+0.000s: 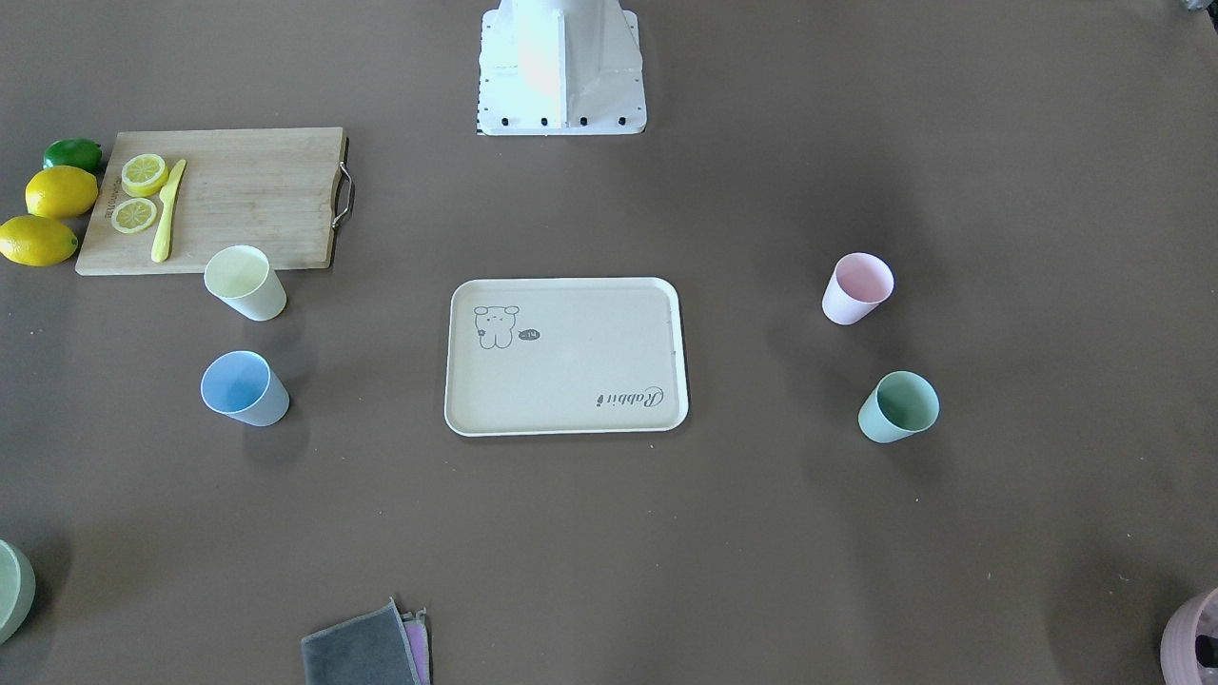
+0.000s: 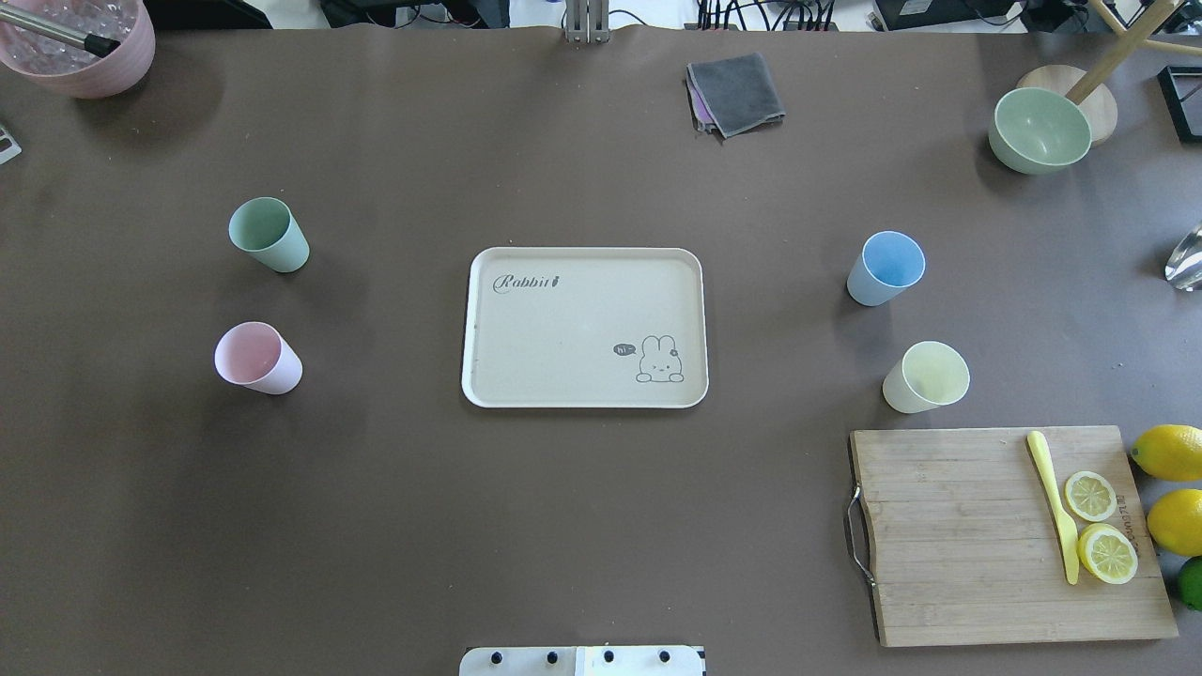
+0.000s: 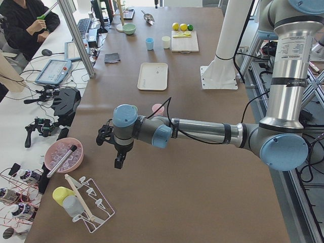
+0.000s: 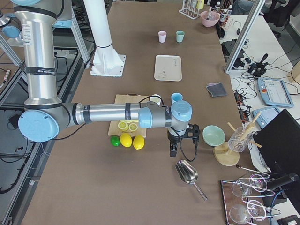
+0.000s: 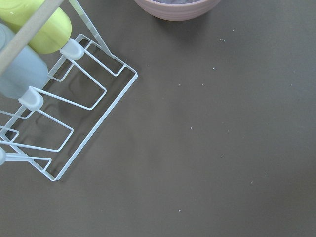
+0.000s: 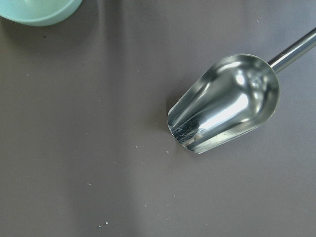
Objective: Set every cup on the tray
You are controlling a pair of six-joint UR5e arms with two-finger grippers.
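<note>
Front view: tray point(image 1: 580, 362) bare, mid-desk. Pale yellow cup point(image 1: 245, 283) and light blue cup point(image 1: 244, 388) stand on the robot's right, pink cup point(image 1: 857, 288) and mint green cup point(image 1: 898, 407) on its left, all well apart from the tray. None placed, four left.
Left side view: left gripper point(image 3: 119, 161) hovers over the desk end; its jaws are open.
Right side view: right gripper point(image 4: 173, 151), jaws open too.

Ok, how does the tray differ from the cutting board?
The tray is cream with a raised rim; the cutting board is wood with a metal handle. The tray is empty; the board carries lemon slices and a yellow knife. The tray sits mid-table, the board at the robot's right. Both are rectangular.
</note>
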